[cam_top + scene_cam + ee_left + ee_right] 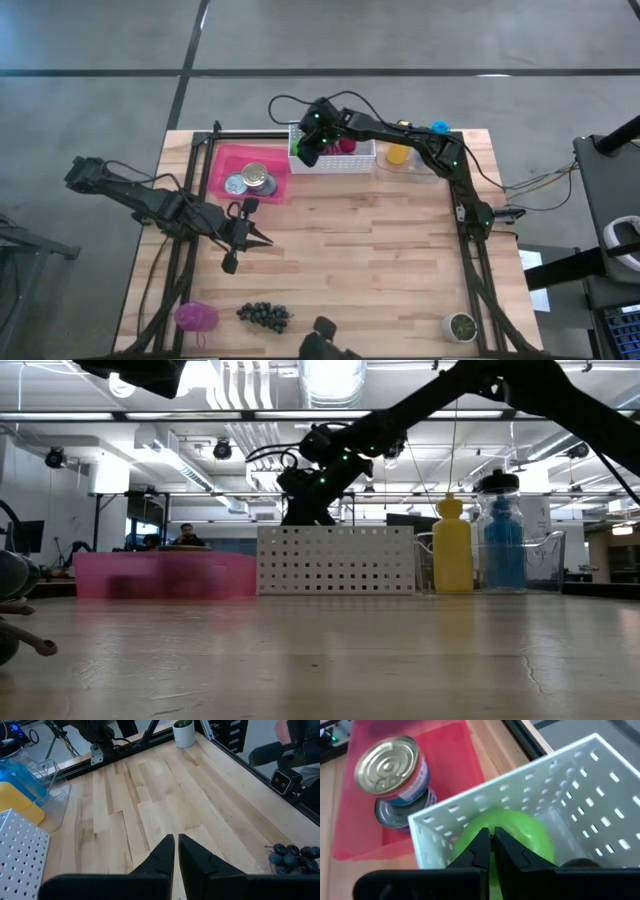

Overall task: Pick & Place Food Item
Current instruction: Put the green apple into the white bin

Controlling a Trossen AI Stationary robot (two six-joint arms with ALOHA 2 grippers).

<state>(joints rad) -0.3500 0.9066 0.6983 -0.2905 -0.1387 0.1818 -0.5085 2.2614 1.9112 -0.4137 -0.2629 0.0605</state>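
Observation:
A white perforated basket (335, 168) stands at the table's far edge, and a green round fruit (525, 832) lies inside it at its left end. My right gripper (491, 839) is shut, reaches over the basket's near left corner and points slantwise down at the green fruit. A dark red item (346, 145) also lies in the basket. My left gripper (176, 840) is shut and hovers over the bare wood left of the table's middle, with nothing between its fingers. My right gripper has its shut fingertips (482, 842) right in front of the green fruit's top (512, 817), coming slantwise from above. I cannot tell whether they touch it. The fruit rests inside the basket.
Left of the basket a pink tray (225, 160) holds three tins (255, 178). A yellow bottle (398, 154) and a blue one (500, 540) stand to its right. Dark grapes (263, 315), a purple item (196, 317) and a small plant pot (461, 326) sit near the front edge.

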